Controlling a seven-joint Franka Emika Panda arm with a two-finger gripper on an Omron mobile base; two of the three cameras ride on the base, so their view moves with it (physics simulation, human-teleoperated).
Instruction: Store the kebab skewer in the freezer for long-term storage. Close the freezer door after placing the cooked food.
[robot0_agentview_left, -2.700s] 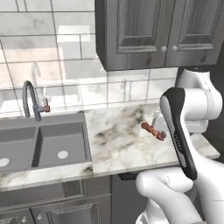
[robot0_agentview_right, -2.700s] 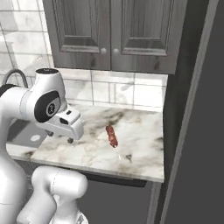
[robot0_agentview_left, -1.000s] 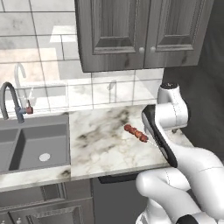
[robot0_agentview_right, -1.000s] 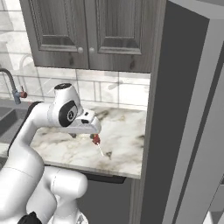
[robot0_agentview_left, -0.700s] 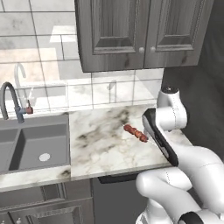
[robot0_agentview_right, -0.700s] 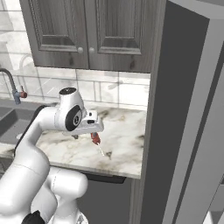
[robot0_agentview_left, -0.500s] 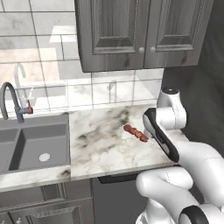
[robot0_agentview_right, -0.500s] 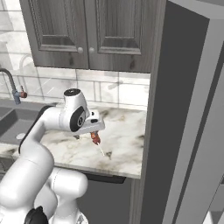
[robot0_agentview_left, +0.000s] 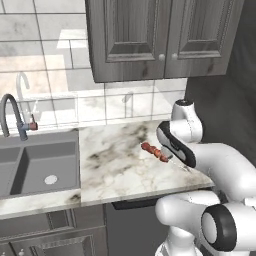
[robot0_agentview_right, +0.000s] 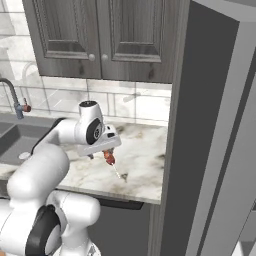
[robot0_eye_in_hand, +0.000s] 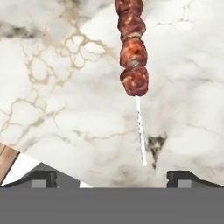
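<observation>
Currently, the kebab skewer (robot0_eye_in_hand: 133, 52) is seen lying flat on the marble surface (robot0_agentview_left: 120, 165), near its right end and toward the front edge, its bare stick pointing at the end effector (robot0_eye_in_hand: 111, 177). The end effector is held low just above it, fingers spread wide and nothing gripped. A grey sink (robot0_agentview_left: 35, 165) with a faucet (robot0_agentview_left: 15, 117) is set at the left end. Dark wall cabinets (robot0_agentview_right: 100, 37) hang overhead, and the tall grey freezer (robot0_agentview_right: 210, 140) stands against the right edge.
</observation>
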